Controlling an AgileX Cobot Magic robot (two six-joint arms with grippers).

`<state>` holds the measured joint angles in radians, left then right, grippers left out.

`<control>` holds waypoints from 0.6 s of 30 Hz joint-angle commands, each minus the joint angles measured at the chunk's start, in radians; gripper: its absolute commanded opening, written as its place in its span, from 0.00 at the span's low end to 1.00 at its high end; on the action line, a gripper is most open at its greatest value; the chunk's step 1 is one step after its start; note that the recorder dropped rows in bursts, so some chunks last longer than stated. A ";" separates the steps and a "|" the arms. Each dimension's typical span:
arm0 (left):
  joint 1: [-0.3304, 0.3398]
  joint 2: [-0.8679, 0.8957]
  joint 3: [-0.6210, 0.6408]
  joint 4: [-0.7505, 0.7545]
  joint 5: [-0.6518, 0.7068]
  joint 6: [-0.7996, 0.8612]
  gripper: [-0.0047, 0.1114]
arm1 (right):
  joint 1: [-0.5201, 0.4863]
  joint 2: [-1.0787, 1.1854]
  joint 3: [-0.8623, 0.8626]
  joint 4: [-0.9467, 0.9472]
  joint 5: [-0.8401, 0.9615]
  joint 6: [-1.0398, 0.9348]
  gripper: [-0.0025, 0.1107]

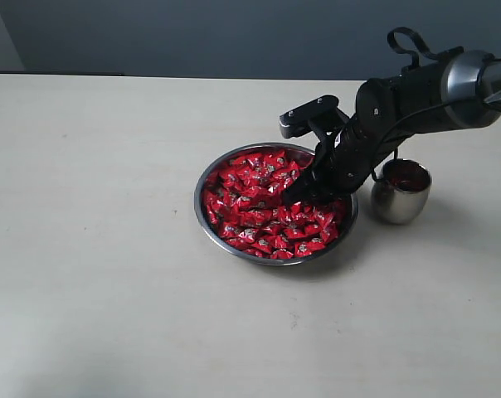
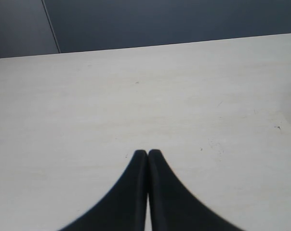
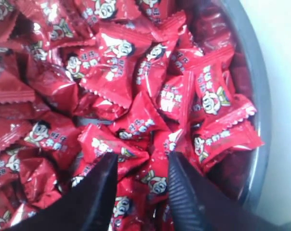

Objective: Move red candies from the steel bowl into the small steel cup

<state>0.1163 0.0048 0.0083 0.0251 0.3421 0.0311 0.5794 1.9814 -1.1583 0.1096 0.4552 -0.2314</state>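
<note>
The steel bowl (image 1: 198, 197) sits mid-table, heaped with red candies (image 1: 249, 207) in shiny wrappers. My right gripper (image 1: 299, 194) dips into the pile on the bowl's right side. In the right wrist view its jaws (image 3: 142, 156) stand apart, open, with candies (image 3: 116, 62) lying between and around the fingertips, close to the bowl's rim (image 3: 255, 72). The small steel cup (image 1: 400, 194) stands just right of the bowl, with red showing inside it. My left gripper (image 2: 148, 153) is shut on nothing above bare table; it is out of the exterior view.
The right arm (image 1: 416, 95) reaches in from the upper right, passing over the cup. A pale tabletop (image 1: 93, 249) stretches around the bowl, and a dark wall (image 1: 234, 33) runs behind its far edge.
</note>
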 commanded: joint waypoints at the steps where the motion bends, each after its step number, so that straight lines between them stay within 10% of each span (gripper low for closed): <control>1: -0.008 -0.005 -0.008 0.002 -0.005 -0.002 0.04 | 0.001 0.000 -0.006 -0.005 -0.003 0.003 0.37; 18: -0.008 -0.005 -0.008 0.002 -0.005 -0.002 0.04 | 0.001 0.037 -0.006 -0.054 -0.021 0.053 0.29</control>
<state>0.1163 0.0048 0.0083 0.0251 0.3421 0.0311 0.5794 2.0195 -1.1583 0.0676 0.4442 -0.1858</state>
